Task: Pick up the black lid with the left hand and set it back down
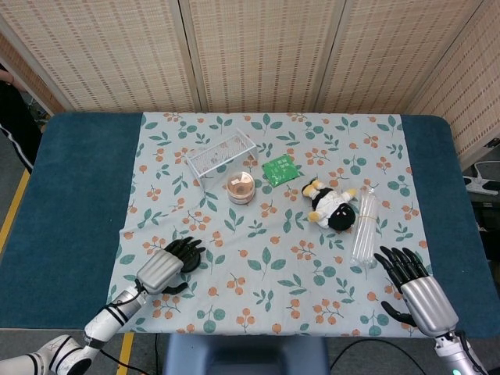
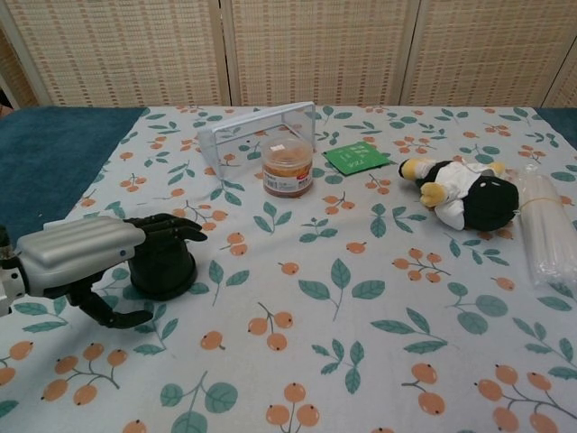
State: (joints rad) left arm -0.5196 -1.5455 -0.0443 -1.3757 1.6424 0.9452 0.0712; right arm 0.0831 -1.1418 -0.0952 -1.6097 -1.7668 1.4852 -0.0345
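Note:
The black lid stands on the floral cloth at the near left, a squat dark cylinder; in the head view the black lid is mostly hidden under fingers. My left hand lies just left of it, the dark fingers stretched flat over its top and the thumb curled low on the cloth, clear of the lid's side. The same left hand shows near the front edge. My right hand hovers at the front right with fingers spread, holding nothing.
An orange-filled jar stands mid-table with a clear rack behind it and a green packet to its right. A plush toy and a bundle of clear tubes lie at the right.

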